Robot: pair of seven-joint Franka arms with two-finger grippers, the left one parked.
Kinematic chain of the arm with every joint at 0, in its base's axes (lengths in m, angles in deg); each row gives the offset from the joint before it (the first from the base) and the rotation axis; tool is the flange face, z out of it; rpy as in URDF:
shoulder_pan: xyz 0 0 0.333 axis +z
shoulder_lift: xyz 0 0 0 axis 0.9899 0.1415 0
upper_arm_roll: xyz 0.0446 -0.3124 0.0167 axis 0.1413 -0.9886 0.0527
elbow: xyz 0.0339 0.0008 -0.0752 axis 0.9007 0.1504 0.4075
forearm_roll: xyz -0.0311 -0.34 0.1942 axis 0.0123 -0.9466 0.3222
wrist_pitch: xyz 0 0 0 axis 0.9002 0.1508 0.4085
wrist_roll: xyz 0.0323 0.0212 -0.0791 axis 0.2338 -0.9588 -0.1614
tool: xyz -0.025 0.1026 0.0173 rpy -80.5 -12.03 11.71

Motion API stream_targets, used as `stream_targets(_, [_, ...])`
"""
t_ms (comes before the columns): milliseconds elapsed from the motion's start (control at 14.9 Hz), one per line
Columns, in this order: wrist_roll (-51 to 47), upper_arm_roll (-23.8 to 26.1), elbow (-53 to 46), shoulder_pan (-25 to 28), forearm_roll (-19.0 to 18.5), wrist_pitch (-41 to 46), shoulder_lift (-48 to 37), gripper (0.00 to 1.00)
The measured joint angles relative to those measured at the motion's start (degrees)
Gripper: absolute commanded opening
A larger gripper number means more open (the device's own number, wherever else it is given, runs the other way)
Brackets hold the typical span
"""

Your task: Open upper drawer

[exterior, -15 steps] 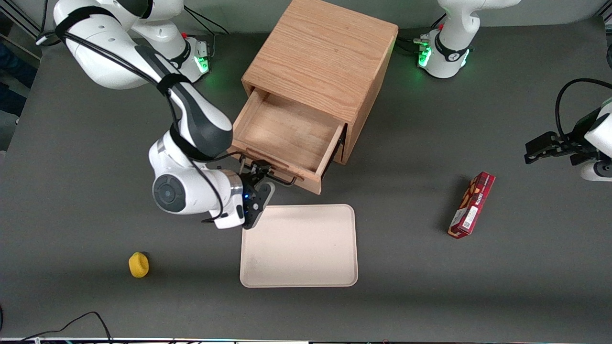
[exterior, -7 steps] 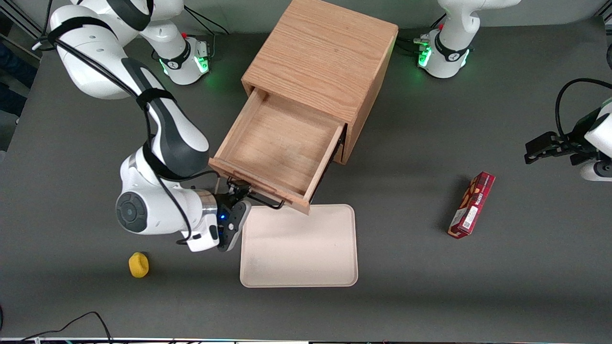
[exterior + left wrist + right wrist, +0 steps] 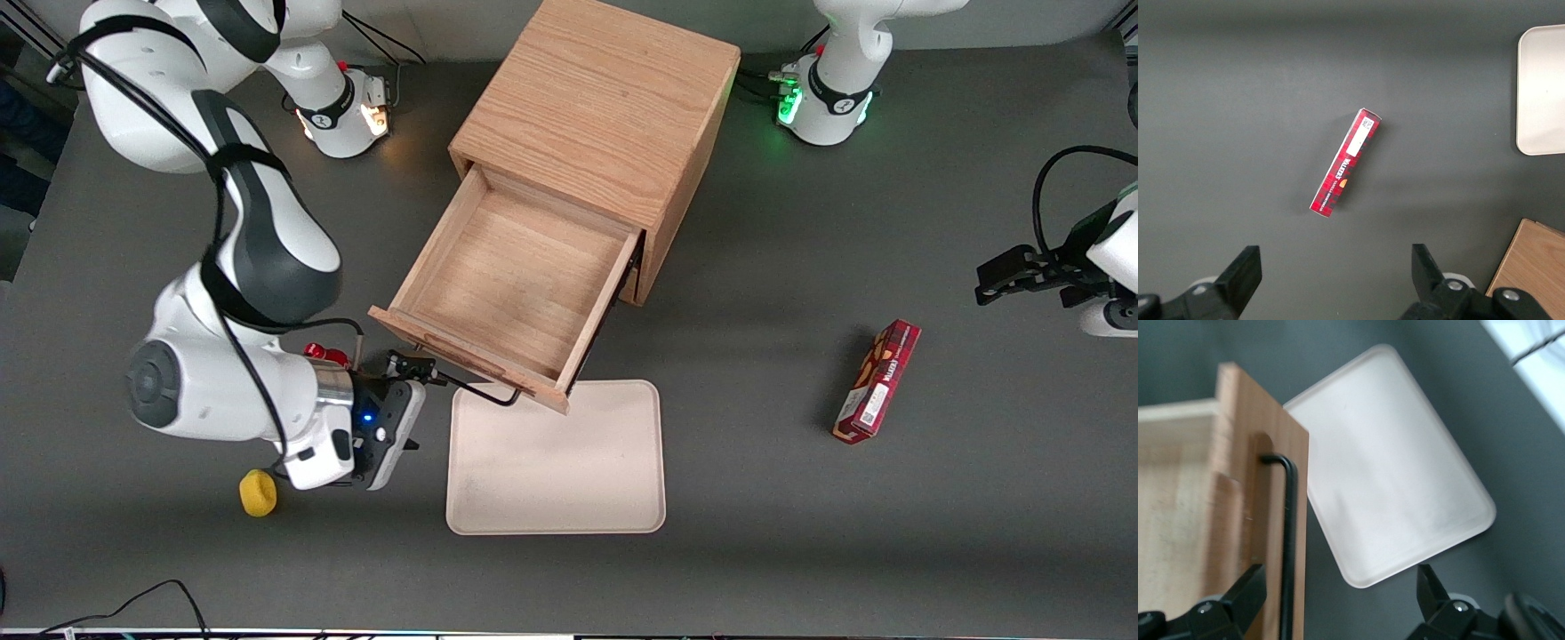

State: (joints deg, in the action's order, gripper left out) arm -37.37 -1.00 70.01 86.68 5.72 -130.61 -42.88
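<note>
Spread wide at the gripper (image 3: 416, 366), with nothing clamped between the fingers. Inside that gap, in the wrist view, the thin black handle (image 3: 1289, 520), hugging one jaw and well clear of the other, touching neither as far as can be told. Long axis of the wire: along the drawer front, running straight out ahead between the jaws and crossing their closing line squarely, with its bent end a little farther ahead. Seen from the front, jaws parked at the end of the handle toward the working arm's side, not at its middle. Just past the wire, the oak front of the upper drawer (image 3: 516, 267), and from there the open box stretching away from the jaws, farther from the front camera, into the cabinet (image 3: 605, 98). Drawn far out, bare wooden floor showing almost in full; judged open, or nearly so, with little or no pull left to give. For any further pull: close on the wire first, then draw away from the cabinet, across the handle's length. Beside the jaws, nearer the front camera than the drawer front, a pale tray (image 3: 556, 471), one edge close under the drawer's corner. Farther out from the jaws, a small yellow object (image 3: 258, 493) by the wrist, and a red box (image 3: 876, 382) well off toward the parked arm's end.
</note>
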Motion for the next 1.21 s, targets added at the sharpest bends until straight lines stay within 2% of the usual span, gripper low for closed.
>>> stream_targets(135, [-0.49,-0.02,-1.69,0.07,-0.14,2.5,-5.06,1.0])
stream_targets(404, [-9.92,-3.12,-1.58,-0.62,-1.68,17.85,-16.9,1.0])
stream_targets(538, [-10.82,-7.07,-0.68,-1.97,-1.88,24.77,-20.11,1.0])
stream_targets(740, [-11.86,-16.5,5.44,-3.76,-3.76,31.16,-23.72,1.0])
stream_targets(875, [-15.71,-18.97,15.26,-4.57,-5.37,28.5,-27.51,1.0])
stream_targets(1010, [-22.12,-19.14,28.03,-4.3,-5.82,20.51,-33.67,1.0])
stream_targets(1212, [-26.79,-18.95,46.27,-3.55,-6.13,9.44,-44.93,1.0])
